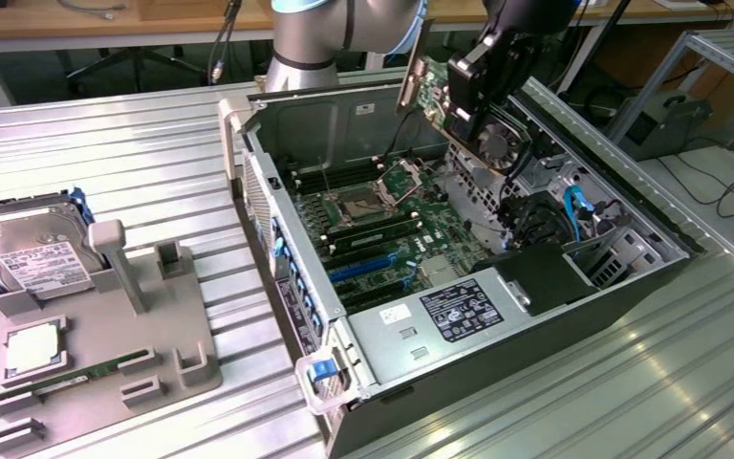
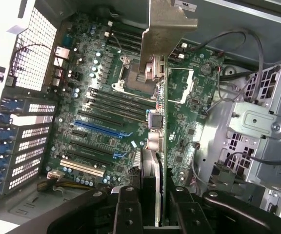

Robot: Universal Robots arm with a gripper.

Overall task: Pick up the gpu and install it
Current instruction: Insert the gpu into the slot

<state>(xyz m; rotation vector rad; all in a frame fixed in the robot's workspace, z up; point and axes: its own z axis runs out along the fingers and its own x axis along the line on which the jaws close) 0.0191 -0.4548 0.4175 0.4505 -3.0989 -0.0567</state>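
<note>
Metal ribbed surface carries the open case, motherboard facing up. The gpu hangs in the air over the far end of the case, well above the board and seated in nothing. Pincer is clamped on it, one finger per face, gripping near the middle of its length.

Risks, my read:
- Long lever on either side of the grip, so any knock could twist the card in the pincer.
- Bracket is the leading end and could snag the case rim, the cables or the drive cage.
- Card edge sits over the CPU socket area. A descent from here would hit that, not a slot.

Orientation: the card is on edge and tilted, with the fan facing the exterior camera. The long axis runs out on both sides of the pincer, bracket at one end. In the wrist view it looks roughly crosswise to the blue slot, so it's not lined up for insertion.
</note>
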